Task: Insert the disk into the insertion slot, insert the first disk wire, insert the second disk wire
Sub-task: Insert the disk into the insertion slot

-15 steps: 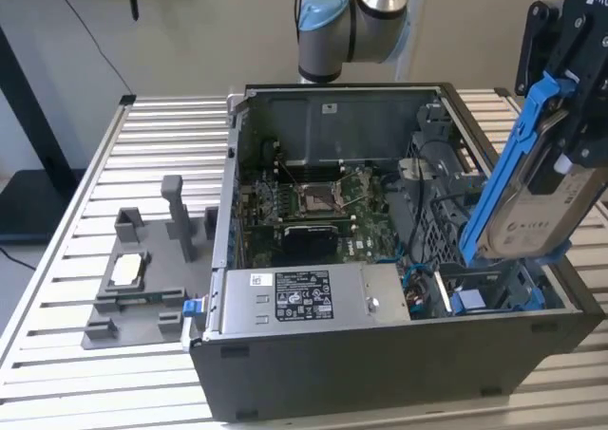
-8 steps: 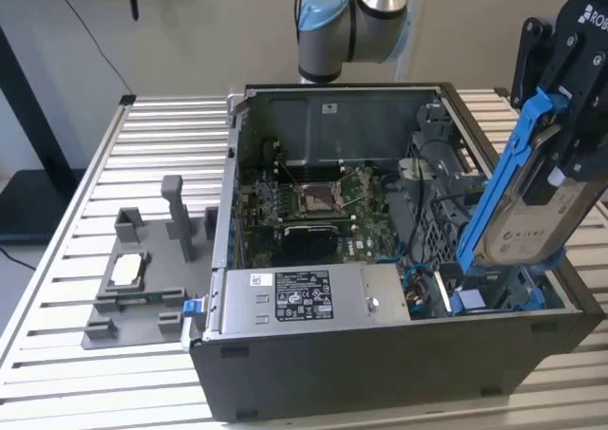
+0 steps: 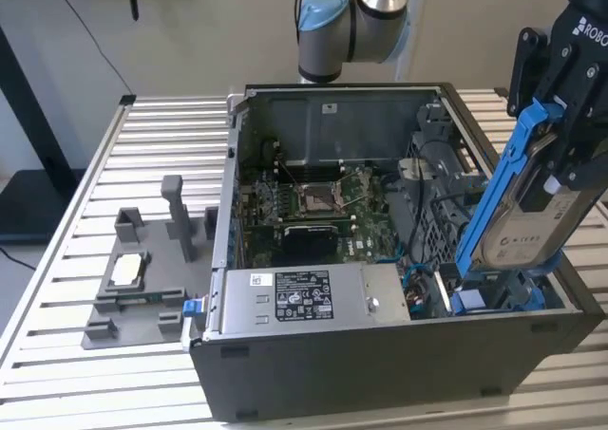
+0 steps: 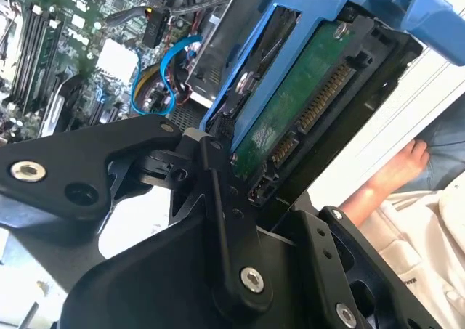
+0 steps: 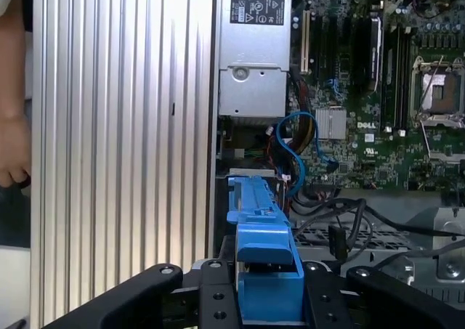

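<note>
Above the one insertion slot (image 3: 499, 297) of the open computer case (image 3: 380, 364), the jaws clamp one tilted disk (image 3: 527, 226).

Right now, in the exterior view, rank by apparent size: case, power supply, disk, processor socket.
1. case
2. power supply and disk: too alike to rank
3. processor socket, smallest

The black gripper (image 5: 265, 306) has its jaws clamped on the flat disk in its bright blue plastic carrier frame (image 5: 263, 260), seen edge-on. Beyond it lie a grey metal power-supply box (image 5: 254, 75), a looping blue cable (image 5: 301, 144) and a green motherboard (image 5: 363, 104). A person's hand (image 5: 11, 151) is beside the ribbed silver tabletop (image 5: 123, 126).
</note>
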You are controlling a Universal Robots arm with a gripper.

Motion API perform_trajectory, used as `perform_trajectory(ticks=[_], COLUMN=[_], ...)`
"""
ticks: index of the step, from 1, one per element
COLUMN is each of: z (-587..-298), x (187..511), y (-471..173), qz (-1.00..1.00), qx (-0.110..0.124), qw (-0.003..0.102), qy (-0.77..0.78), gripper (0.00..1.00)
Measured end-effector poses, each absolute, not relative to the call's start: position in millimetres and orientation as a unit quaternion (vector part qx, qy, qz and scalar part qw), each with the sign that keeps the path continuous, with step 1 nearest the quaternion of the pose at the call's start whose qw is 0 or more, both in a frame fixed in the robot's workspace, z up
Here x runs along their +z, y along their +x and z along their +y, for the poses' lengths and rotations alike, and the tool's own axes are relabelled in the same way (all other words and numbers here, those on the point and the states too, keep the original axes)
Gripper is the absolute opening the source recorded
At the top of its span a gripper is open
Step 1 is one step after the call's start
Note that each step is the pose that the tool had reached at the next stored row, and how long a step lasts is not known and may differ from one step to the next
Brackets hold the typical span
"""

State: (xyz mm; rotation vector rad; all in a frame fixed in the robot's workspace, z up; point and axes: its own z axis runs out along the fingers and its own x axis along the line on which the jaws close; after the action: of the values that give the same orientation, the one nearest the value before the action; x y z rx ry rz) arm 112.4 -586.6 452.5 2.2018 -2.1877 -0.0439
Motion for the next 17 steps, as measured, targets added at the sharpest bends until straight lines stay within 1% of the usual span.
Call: perform_trajectory(ticks=[7,17], z=[-586,-583], x=[451,436], y=[112,113], qz=[-0.704,-0.704], qx=[-0.014,-0.014], qw=[0.019,0.019], qy=[0.709,0.709], gripper=[0.33,0.33])
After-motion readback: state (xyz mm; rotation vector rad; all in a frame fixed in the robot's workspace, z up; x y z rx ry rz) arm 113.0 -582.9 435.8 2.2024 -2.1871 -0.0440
